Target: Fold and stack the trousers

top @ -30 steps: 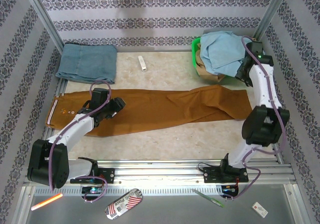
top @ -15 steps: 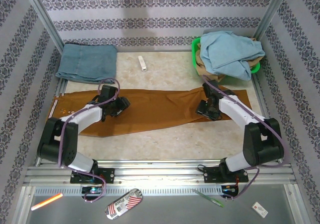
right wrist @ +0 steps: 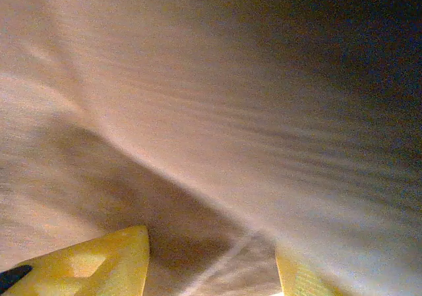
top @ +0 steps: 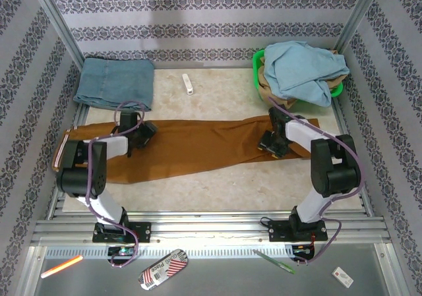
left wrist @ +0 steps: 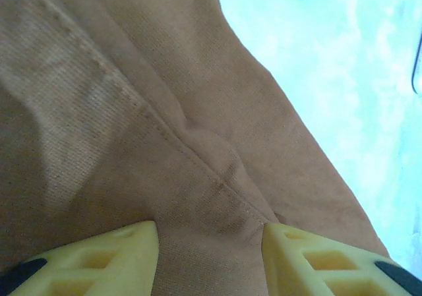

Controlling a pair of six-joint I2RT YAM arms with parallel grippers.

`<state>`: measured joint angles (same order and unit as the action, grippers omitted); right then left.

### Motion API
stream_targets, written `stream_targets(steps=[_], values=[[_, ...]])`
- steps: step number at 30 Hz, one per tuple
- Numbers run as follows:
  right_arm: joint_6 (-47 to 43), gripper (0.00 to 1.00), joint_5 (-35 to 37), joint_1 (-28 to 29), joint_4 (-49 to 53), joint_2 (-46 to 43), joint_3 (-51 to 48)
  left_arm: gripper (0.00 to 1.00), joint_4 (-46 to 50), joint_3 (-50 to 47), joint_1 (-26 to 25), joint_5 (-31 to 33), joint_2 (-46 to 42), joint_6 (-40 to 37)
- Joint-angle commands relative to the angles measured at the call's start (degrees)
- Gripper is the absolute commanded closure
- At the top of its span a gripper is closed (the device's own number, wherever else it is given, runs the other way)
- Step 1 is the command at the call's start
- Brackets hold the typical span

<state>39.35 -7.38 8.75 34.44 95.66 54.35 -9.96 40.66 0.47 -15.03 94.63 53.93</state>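
Rust-brown cotton sits right under both claws. Left claw (left wrist: pixel 211 243) is roughly half open, tips planted either side of a seam with nothing pinched, so I'd guess it's lining up to gather that seam. Right claw (right wrist: pixel 211 260) is parted about as wide with cloth pressed close, but it's blurry, so I can't tell if it has a pinch. The trousers (top: pixel 198 148) lie flat lengthwise on the desk (top: pixel 217 88), cuffs just beside the green basket (top: pixel 256 64), waistband well away from it. One claw per end, probably for an end-to-end fold.
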Motion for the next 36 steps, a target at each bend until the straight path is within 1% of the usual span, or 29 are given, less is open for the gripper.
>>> stream_targets(steps=[1, 4, 6, 8, 11, 14, 16, 17, 19, 20, 25, 28, 31, 32, 34, 35, 36], values=[[1.5, 0.46, -3.8, -0.6, 2.8, -4.8, -4.6, 0.54, 6.1, -7.0, 3.5, 2.3, -3.3, 2.2], [1.5, 0.46, -6.7, -0.7, 4.1, -8.9, -6.9, 0.54, 8.7, -10.4, 5.2, 2.9, -9.1, 1.2], [0.6, 0.46, -6.0, -1.6, 7.3, -12.0, -5.7, 0.53, 10.6, -11.0, 6.0, 3.0, -11.9, -0.3], [-0.6, 0.44, -3.6, -3.8, 10.7, -15.4, -3.8, 0.52, 11.9, -10.5, 6.9, 2.2, -13.6, -1.4], [-2.3, 0.42, -1.4, -11.1, 13.7, -19.6, -2.1, 0.52, 12.4, -8.5, 7.0, -0.8, -14.3, -1.9], [-3.7, 0.39, -1.9, -19.0, 14.8, -20.9, -1.5, 0.52, 11.7, -7.3, 7.0, -3.5, -14.8, -1.2], [-3.1, 0.37, -5.2, -23.7, 13.8, -21.0, -2.6, 0.51, 11.4, -7.2, 7.0, -4.2, -15.6, -0.9], [-2.4, 0.36, -8.4, -26.2, 12.4, -20.8, -3.4, 0.51, 11.3, -7.3, 7.0, -4.5, -16.0, -0.8], [-0.2, 0.36, -13.0, -29.5, 10.3, -19.9, -5.0, 0.51, 11.4, -7.5, 7.0, -5.3, -16.7, -0.7], [1.0, 0.35, -14.6, -30.2, 9.4, -19.5, -5.7, 0.51, 11.1, -7.7, 7.0, -5.8, -17.1, -0.6], [8.8, 0.28, -17.6, -31.1, 3.5, -19.5, -10.8, 0.5, 10.0, -9.7, 7.0, -6.8, -18.5, 0.2], [12.5, 0.28, -15.8, -31.3, 1.7, -19.0, -12.1, 0.5, 8.9, -10.8, 7.0, -7.3, -18.9, 1.0], [13.8, 0.28, -13.8, -31.5, 0.4, -17.6, -12.4, 0.5, 8.8, -10.7, 7.0, -8.0, -19.0, 1.2], [14.1, 0.28, -13.3, -31.5, -0.2, -16.8, -12.3, 0.5, 8.8, -10.8, 7.0, -8.1, -19.2, 1.2], [14.1, 0.34, -11.8, -31.8, -1.9, -14.8, -12.2, 0.5, 8.7, -10.9, 7.0, -7.8, -19.5, 1.3], [13.9, 0.4, -10.8, -31.9, -2.9, -13.8, -11.9, 0.5, 8.7, -10.7, 7.0, -7.8, -19.7, 1.5], [13.7, 0.52, -10.8, -32.2, -4.3, -12.9, -11.7, 0.5, 8.7, -10.7, 7.0, -7.8, -19.9, 1.5]])
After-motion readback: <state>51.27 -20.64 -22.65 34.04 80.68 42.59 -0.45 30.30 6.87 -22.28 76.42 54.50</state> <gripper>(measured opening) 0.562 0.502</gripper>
